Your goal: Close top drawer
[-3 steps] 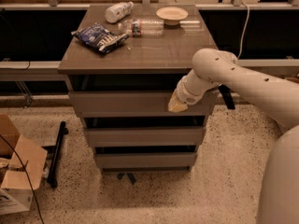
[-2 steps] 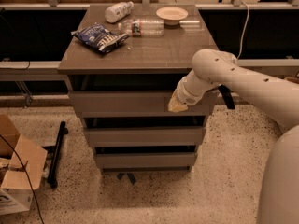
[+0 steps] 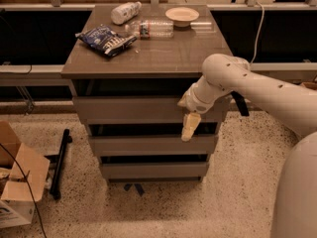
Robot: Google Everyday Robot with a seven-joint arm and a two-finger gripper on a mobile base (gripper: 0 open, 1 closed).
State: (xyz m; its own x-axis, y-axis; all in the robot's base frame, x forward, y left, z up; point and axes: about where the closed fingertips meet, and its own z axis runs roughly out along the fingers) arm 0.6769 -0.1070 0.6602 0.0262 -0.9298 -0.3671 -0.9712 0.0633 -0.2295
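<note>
The top drawer (image 3: pixel 133 109) is the uppermost grey-brown front of the cabinet, with a dark gap between it and the tabletop. Its front stands about in line with the tabletop's front edge. My gripper (image 3: pixel 190 127) hangs pointing down in front of the right end of that drawer front, its tip reaching over the gap above the middle drawer (image 3: pixel 148 145). The pale fingers are wide open and hold nothing. The white arm (image 3: pixel 257 90) comes in from the right.
On the cabinet top (image 3: pixel 163 58) lie a blue snack bag (image 3: pixel 106 39), a white bottle (image 3: pixel 125 11), a clear bottle (image 3: pixel 153 28) and a bowl (image 3: pixel 182 15). A cardboard box (image 3: pixel 17 182) and a black bar (image 3: pixel 59 162) are on the floor at left. The bottom drawer (image 3: pixel 151 170) is below.
My gripper has opened wider, its tip going from level with the top drawer front to hanging past its lower edge. The drawer fronts look unchanged.
</note>
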